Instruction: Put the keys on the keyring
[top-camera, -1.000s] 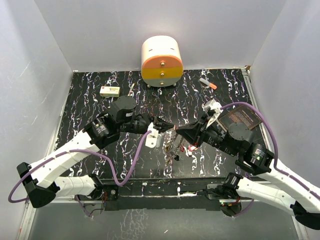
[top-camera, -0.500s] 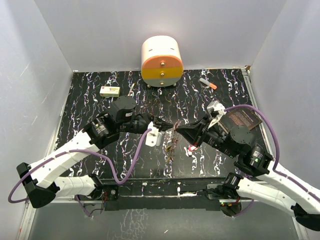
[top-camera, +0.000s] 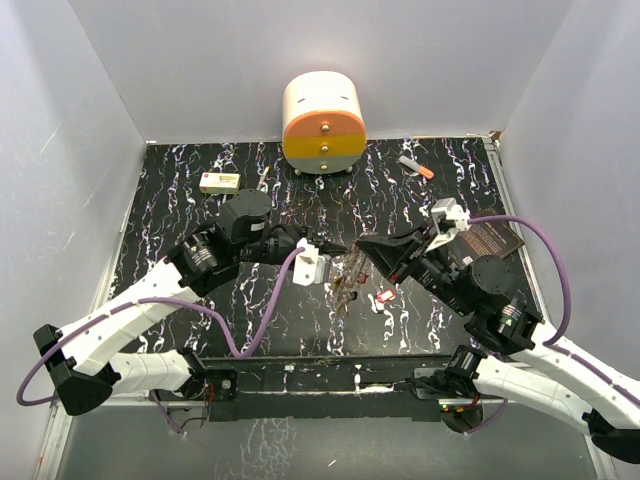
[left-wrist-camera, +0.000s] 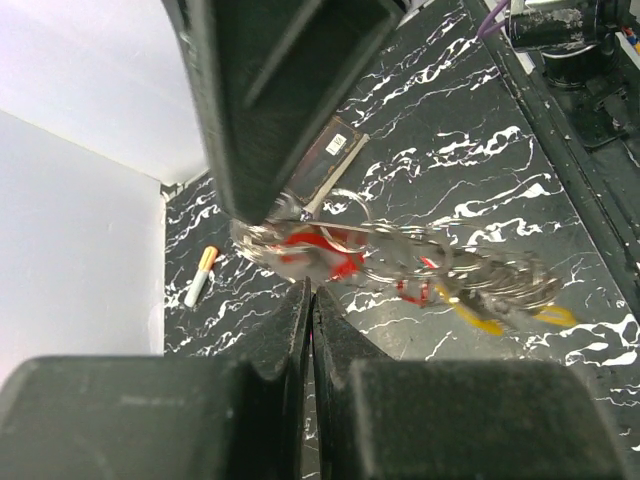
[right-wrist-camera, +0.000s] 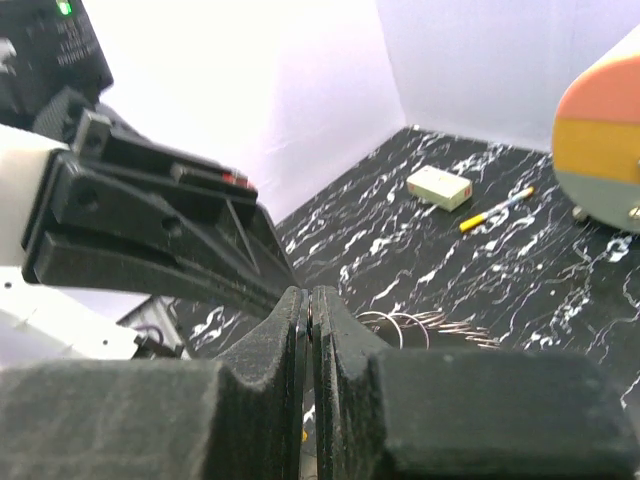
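The left gripper (top-camera: 333, 247) reaches toward the middle of the table (top-camera: 180, 210), its jaws pressed fully together. Just at its tip hangs the keyring (left-wrist-camera: 430, 250), a bunch of silver loops raised above the table, with the keys (left-wrist-camera: 320, 250) on it, red and yellow heads. A red key (top-camera: 385, 296) tag lies on the table a little to the right. The right gripper (top-camera: 364, 244) meets the left one tip to tip, its jaws also closed. I cannot tell which of them pinches the bunch.
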